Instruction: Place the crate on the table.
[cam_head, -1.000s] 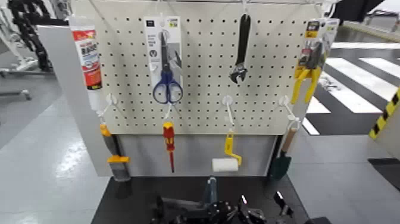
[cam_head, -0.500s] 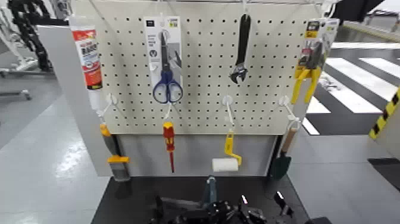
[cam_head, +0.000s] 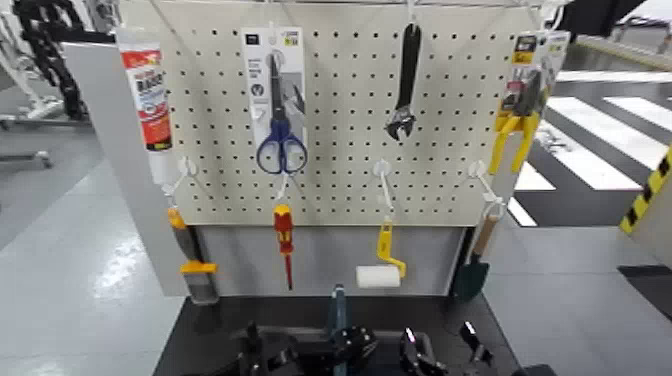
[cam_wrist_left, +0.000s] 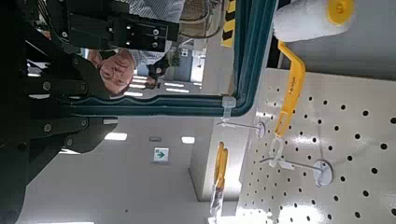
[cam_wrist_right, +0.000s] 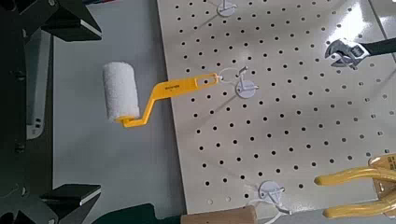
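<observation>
The crate's thin upright centre bar (cam_head: 337, 310) rises over the front of the black table (cam_head: 230, 320), at the bottom edge of the head view; most of the crate is cut off there. In the left wrist view its dark blue-green rim (cam_wrist_left: 252, 56) runs out from my left gripper (cam_wrist_left: 89, 103), which looks shut on it. In the head view my left gripper (cam_head: 265, 355) sits just left of the bar. My right gripper (cam_head: 440, 350) is to the right of the bar. Its fingers (cam_wrist_right: 67, 21) stand wide apart with nothing between them.
The white pegboard (cam_head: 340, 180) stands behind the table with a scissors pack (cam_head: 276, 100), wrench (cam_head: 405, 85), pliers (cam_head: 520, 110), screwdriver (cam_head: 284, 240), yellow paint roller (cam_head: 380, 272) and trowel (cam_head: 470, 270) hanging low over the tabletop. Grey floor lies on both sides.
The crate's centre bar and my left gripper have shifted left and slightly up. My right gripper has stayed where it was.
</observation>
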